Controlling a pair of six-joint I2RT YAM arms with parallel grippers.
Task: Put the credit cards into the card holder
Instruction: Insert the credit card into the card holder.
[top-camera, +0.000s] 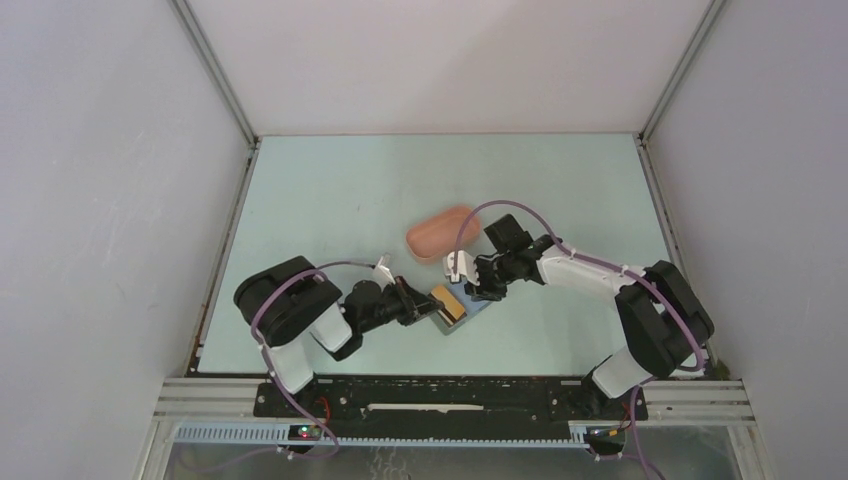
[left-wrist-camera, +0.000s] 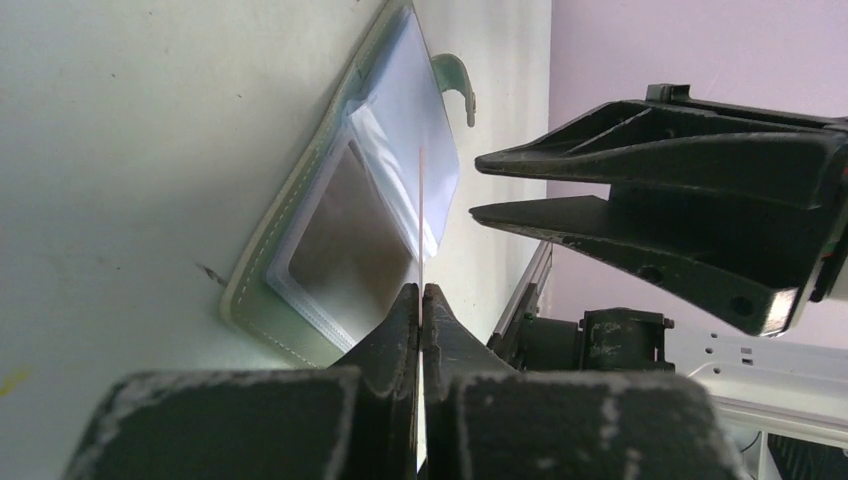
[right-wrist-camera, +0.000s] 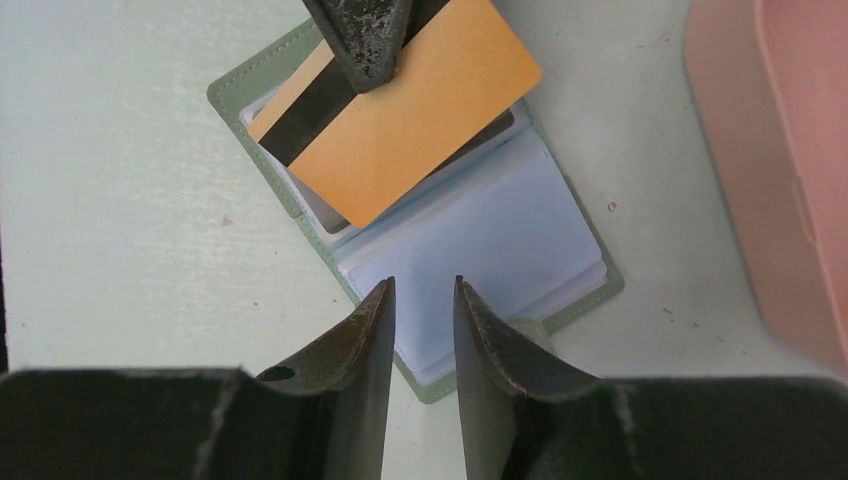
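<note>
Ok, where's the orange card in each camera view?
Top external: orange card at centre, at the left gripper's tip.
Left wrist: edge-on, a thin line rising from the shut gripper.
Right wrist: top centre, face showing.
Shared landmark: the open card holder beneath it.

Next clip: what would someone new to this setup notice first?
The orange card with its black stripe, pinched by the left gripper, hangs tilted over the open card holder. The right gripper is poised over the holder's clear sleeves, jaws slightly apart and empty. A pink tray lies just beyond them.
</note>
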